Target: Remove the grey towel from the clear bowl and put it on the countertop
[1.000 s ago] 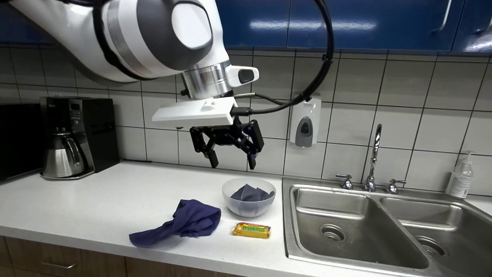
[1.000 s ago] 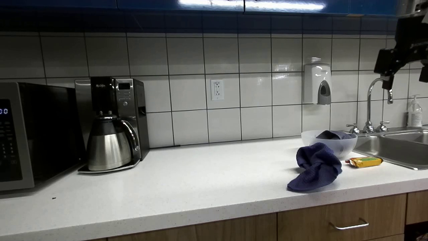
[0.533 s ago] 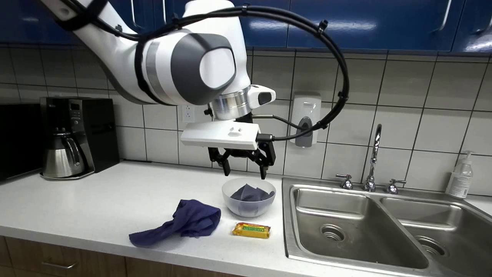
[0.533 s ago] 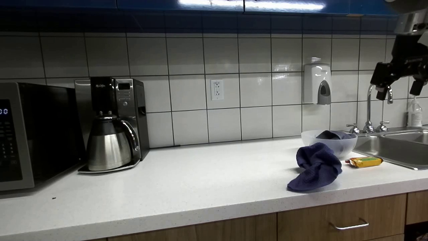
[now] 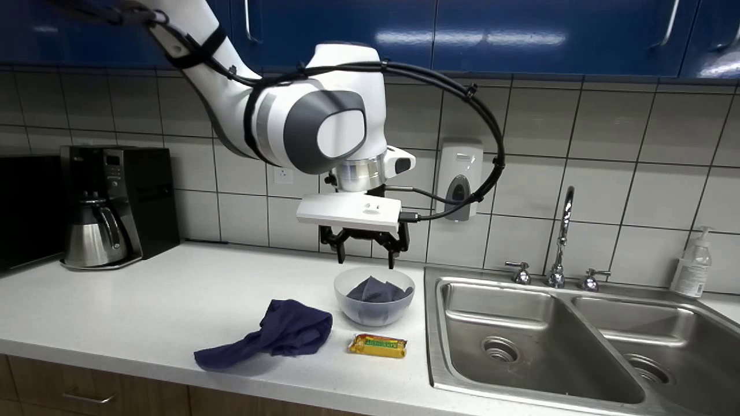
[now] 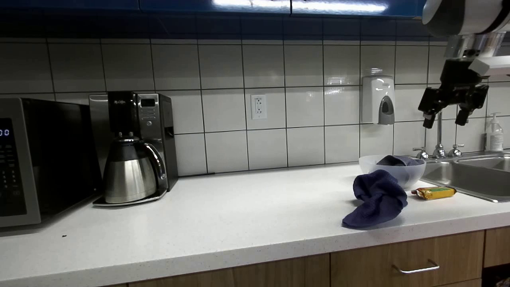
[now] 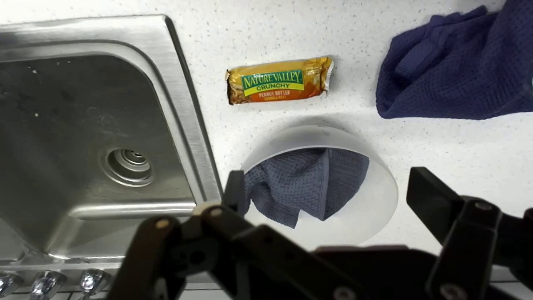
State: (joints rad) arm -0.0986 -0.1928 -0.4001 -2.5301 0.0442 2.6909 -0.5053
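Grey towel [image 7: 306, 181] lies in the clear bowl [image 7: 375, 200], towards eleven o'clock in the wrist view; jaws spread, empty. Probably the approach step; next, descend and pinch.

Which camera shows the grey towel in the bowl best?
The wrist view: looking down into the frosted bowl, it shows the grey towel, weave and folds clear. Both exterior views show its top directly but the rest only blurred through the bowl.
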